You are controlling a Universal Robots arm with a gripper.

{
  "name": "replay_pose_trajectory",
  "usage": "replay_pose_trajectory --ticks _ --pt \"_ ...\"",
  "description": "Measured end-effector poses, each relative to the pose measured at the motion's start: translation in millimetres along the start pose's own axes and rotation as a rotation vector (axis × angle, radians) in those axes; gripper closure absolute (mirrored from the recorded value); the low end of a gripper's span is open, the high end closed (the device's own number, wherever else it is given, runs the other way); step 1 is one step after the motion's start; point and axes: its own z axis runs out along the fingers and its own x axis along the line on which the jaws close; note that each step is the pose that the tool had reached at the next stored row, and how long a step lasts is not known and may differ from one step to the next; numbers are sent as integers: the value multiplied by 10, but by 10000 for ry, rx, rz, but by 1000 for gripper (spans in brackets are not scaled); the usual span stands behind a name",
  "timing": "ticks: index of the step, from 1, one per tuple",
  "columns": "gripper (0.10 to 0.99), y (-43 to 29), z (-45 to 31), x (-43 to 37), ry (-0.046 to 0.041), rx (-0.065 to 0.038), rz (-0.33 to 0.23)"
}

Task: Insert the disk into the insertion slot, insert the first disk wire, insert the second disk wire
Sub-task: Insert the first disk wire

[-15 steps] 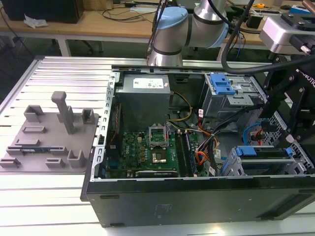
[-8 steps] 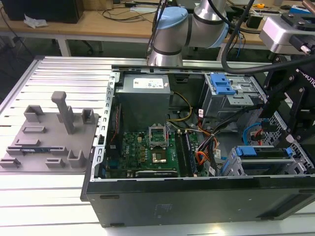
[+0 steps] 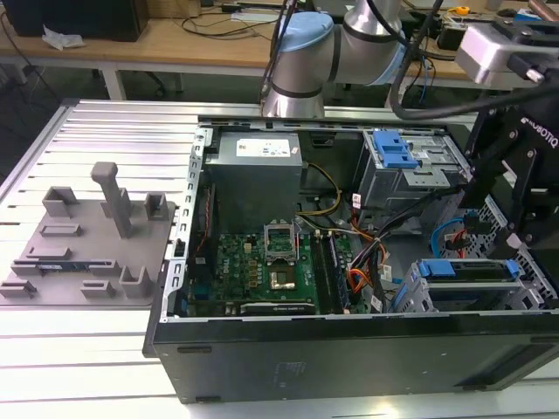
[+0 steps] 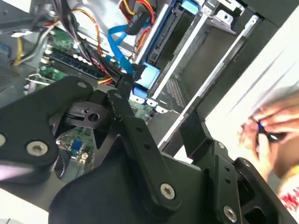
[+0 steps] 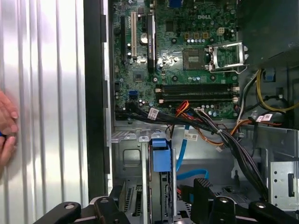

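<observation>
The disk (image 3: 463, 281) lies in the insertion slot (image 3: 417, 301), a grey perforated cage at the case's front corner on the exterior view's right. Its bright blue frame (image 5: 160, 156) shows at the end facing the motherboard. My gripper (image 3: 511, 223) hangs over that cage, open; in both wrist views its black fingers (image 5: 204, 193) stand wide apart on either side of the disk (image 4: 147, 74). The first disk wire (image 4: 117, 44) curls loose beside the blue frame, and its dark plug sits close to one fingertip (image 4: 122, 100). The orange second disk wire (image 4: 142, 7) ends in a dark plug farther off.
A larger grey bay with a blue latch (image 3: 393, 150) stands behind the cage. The motherboard (image 3: 262, 262), power supply (image 3: 258, 166) and bundled cables (image 5: 224, 135) take up the case. A grey fixture plate (image 3: 87, 253) lies on the table. A person's hand (image 4: 271, 126) is outside the case wall.
</observation>
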Motion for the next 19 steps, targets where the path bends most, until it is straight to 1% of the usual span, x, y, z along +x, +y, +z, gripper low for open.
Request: replay_pose_trajectory --ticks 1,2,3,4,5,6,8,10,12,13,15,17,18,19 --pt "404 2 -2 -64 396 10 7" --pt "404 3 -5 -95 687 19 11" --pt "404 8 -5 -122 1153 47 21" --pt "404 9 -6 -126 1413 202 43" --pt "404 9 -5 -127 1491 373 120" --pt "404 9 -5 -128 1511 483 239" --pt "404 8 -2 -128 1523 550 404" --pt "404 9 5 -132 1545 568 511" --pt "404 12 6 -175 1556 593 523" --pt "404 13 5 -222 1574 594 522" --pt "404 15 -3 -383 1718 602 520" --pt "404 7 -10 -541 1896 611 517" --pt "404 -16 -10 -590 1982 611 517" --pt "404 -51 -9 -600 2020 603 514"
